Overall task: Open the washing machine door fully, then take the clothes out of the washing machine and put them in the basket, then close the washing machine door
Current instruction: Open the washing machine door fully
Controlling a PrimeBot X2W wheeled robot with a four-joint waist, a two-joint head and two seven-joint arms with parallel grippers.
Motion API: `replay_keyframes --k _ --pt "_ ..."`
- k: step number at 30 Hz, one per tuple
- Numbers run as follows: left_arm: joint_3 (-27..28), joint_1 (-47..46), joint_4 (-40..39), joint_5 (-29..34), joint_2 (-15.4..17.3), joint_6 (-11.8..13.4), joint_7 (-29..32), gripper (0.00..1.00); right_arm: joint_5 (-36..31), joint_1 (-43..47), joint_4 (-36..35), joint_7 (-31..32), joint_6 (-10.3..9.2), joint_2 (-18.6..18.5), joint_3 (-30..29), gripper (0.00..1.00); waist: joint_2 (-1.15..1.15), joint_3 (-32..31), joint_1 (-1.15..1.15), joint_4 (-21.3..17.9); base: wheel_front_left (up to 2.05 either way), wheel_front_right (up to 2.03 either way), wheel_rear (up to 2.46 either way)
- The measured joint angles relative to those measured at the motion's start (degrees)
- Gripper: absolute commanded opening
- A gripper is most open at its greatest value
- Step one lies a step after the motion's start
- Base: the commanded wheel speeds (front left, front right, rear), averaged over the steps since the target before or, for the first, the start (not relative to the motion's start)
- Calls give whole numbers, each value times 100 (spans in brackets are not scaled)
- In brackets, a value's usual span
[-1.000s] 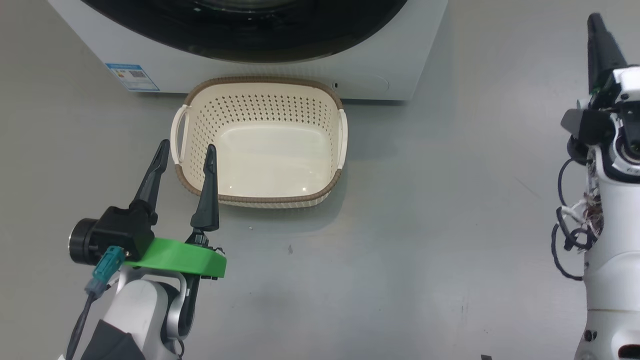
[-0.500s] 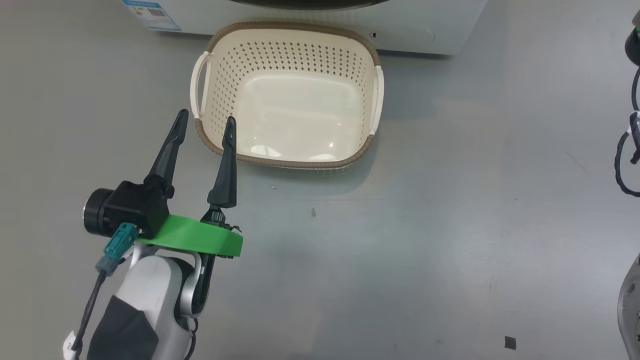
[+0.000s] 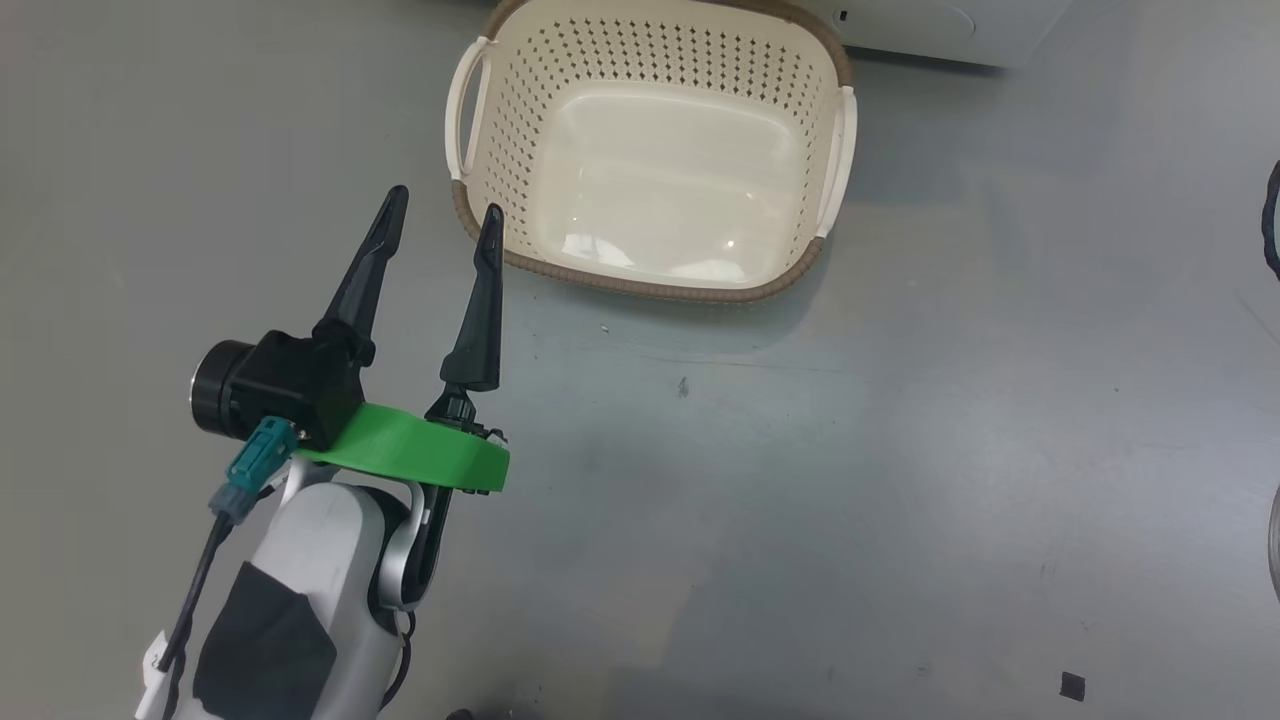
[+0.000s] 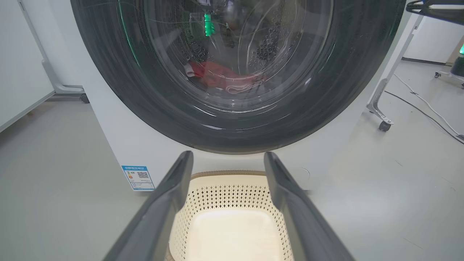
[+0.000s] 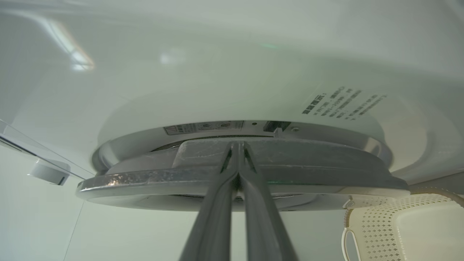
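On the head view the top edge cuts off the far rim of the basket [image 3: 510,130] and leaves me a sliver of the washing machine [image 3: 930,25]. On the left wrist view the top of the washing machine door [image 4: 232,127] is cropped, the clothes [image 4: 217,78] blur behind glass reflections, and I can't read the blue label [image 4: 138,177]. Whether the tips of the right gripper [image 5: 237,145] touch that door, I can't tell.

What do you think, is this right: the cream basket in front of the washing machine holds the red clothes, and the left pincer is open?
Not quite. The basket is empty; the left wrist view shows the red clothes inside the washing machine, behind its door. The left pincer is open.
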Motion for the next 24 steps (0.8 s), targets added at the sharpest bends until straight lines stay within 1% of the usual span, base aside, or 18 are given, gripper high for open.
replay_keyframes --k 8,12,24 --pt "-43 -79 66 0 -47 -33 0 100 -107 -382 307 79 -12 -110 74 0 0 83 0 223 0 0 0" --pt "-44 -87 67 0 -59 -52 0 100 -172 -600 452 130 -101 -168 126 0 0 117 0 314 0 0 0" --pt "51 -113 46 27 -100 -54 0 100 -199 -998 806 354 -99 -272 175 0 0 224 0 439 0 0 0"
